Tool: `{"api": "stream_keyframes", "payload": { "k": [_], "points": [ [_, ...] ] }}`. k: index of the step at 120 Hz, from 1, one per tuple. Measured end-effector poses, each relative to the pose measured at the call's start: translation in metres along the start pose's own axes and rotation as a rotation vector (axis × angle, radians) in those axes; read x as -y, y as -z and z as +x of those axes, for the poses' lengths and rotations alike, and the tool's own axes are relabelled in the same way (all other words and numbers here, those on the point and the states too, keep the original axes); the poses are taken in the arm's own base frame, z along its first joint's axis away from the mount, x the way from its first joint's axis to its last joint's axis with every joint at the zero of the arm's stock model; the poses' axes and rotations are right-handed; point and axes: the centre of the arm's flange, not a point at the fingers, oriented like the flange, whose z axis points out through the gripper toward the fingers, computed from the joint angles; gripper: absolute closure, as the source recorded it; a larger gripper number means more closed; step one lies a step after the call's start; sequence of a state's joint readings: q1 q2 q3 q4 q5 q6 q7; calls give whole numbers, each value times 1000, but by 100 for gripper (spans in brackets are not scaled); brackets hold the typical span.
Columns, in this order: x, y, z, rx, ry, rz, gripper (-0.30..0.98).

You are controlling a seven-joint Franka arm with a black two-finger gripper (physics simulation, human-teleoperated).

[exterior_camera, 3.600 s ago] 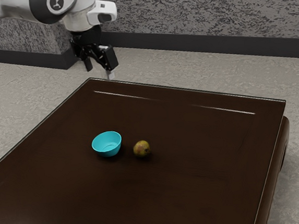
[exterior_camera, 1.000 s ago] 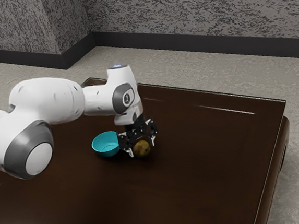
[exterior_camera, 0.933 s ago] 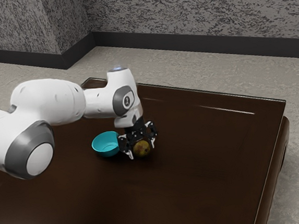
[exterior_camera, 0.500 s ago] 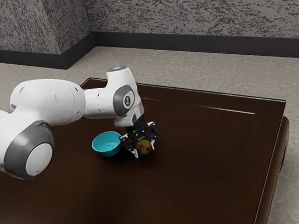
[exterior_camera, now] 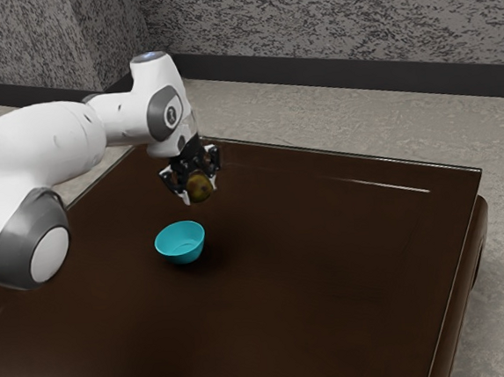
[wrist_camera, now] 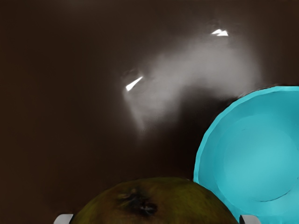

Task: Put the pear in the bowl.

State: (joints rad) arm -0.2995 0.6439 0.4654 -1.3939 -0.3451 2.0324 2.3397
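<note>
The pear has left its spot on the tabletop beside the bowl and now hangs in the air, carried by the gripper. The jaws are closed on it, one finger against each side. In the exterior view it is above the bowl and a little toward that view's right; the bowl sits where it did, upright. So the picking-up looks done, and the carry is under way. The pear does not yet seem centred over the bowl: the arm likely needs to shift it across before lowering. Letting go early could drop it on the rim.
</note>
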Motion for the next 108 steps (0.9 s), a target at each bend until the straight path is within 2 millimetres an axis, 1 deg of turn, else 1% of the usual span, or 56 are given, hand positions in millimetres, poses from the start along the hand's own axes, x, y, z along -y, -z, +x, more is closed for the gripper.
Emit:
{"api": "stream_keyframes", "payload": {
  "k": [10,20,30,32,39,50,67,78,94,108],
  "points": [
    [-18,-2,-21,10,30,-29,40],
    [-34,-17,-36,0,57,-63,40],
    [-40,-23,-41,-11,64,-78,40],
    [-41,-22,-40,-16,64,-81,40],
    [-53,-22,-36,-46,75,-95,40],
    [-65,-17,-27,-85,79,-102,40],
    [-71,-25,-5,-138,65,-122,41],
    [-76,-31,0,-156,66,-134,40],
    [-77,-35,1,-158,67,-144,23],
    [-77,-35,1,-157,71,-147,13]
  ]
}}
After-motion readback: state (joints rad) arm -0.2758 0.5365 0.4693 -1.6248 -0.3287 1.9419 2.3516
